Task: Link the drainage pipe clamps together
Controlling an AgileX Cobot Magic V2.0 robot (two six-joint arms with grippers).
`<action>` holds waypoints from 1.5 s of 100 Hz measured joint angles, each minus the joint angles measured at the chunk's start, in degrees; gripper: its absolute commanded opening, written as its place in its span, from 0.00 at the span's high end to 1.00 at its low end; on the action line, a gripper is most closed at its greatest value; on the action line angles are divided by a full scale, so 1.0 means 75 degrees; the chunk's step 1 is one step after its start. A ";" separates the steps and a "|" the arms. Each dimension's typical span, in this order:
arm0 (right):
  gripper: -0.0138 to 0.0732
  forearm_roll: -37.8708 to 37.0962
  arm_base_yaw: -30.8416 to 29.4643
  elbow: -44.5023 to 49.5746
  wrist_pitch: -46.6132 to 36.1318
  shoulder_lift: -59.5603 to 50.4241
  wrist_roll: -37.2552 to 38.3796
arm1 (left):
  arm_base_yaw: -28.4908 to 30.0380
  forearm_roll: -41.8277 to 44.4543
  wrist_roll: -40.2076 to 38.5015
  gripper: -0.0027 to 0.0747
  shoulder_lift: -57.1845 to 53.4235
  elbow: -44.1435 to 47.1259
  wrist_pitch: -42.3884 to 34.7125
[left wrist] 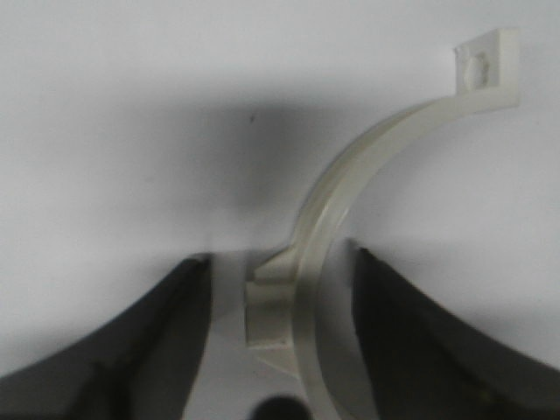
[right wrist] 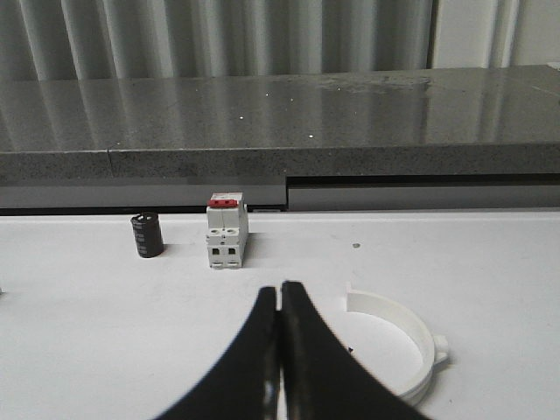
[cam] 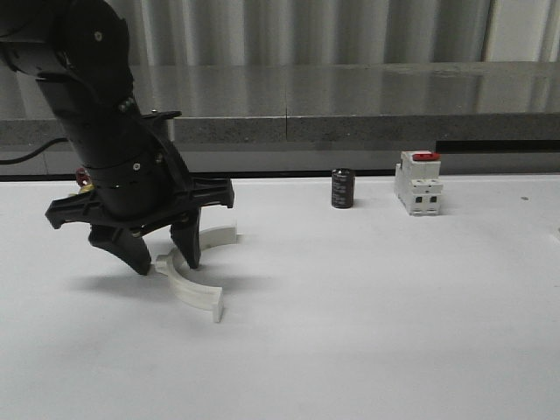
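Clamps first: one white half-ring clamp is lying flat on the white table, its curve running out from under the left claw toward the table's near edge and ending in a flat tab. Left claw is hanging just over that clamp with both black fingers spread apart, one on each side of the clamp's middle, jaws open and not pinching it. In the left wrist view the same clamp is passing between the two dark fingers, a small lug sitting at the middle of the curve and the flat tab at the far end; whether the fingertips are touching the plastic is hard to tell. The same clamp's other arm is lying just behind the left claw, partly hidden by it. In the right wrist view the right claw is sitting closed, fingers pressed together with nothing between them, and a white half-ring clamp is resting on the table just beside it. Black cylinder and white switch with red top are standing side by side well behind the clamps, near the table's back edge.
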 measured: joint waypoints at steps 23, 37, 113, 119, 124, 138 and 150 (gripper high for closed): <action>0.92 0.0000 0.0000 0.0000 0.0000 0.0000 0.0000 | 0.0000 0.0242 0.0000 0.26 -0.0041 -0.0059 0.0072; 0.92 0.0000 0.0000 0.0000 0.0000 0.0000 0.0000 | 0.0000 0.0630 0.0000 0.26 -0.0580 -0.0059 0.0131; 0.92 0.0000 0.0000 0.0000 0.0000 0.0000 0.0000 | 0.1776 0.1066 0.1869 0.26 -0.5953 0.2372 0.0116; 0.92 0.0000 0.0000 0.0000 0.0000 0.0000 0.0000 | 0.1976 0.1066 0.1886 0.26 -0.6446 0.2782 0.0061; 0.92 0.0000 0.0000 0.0000 0.0000 0.0000 0.0000 | 0.2088 0.1066 0.1900 0.26 -0.6869 0.3131 0.0012; 0.92 0.0000 0.0000 0.0000 0.0000 0.0000 0.0000 | 0.2162 0.1082 0.1929 0.26 -0.8059 0.4037 -0.0154; 0.92 0.0000 0.0000 0.0000 0.0000 0.0000 0.0000 | 0.2162 0.1082 0.1945 0.26 -0.9112 0.4719 -0.0255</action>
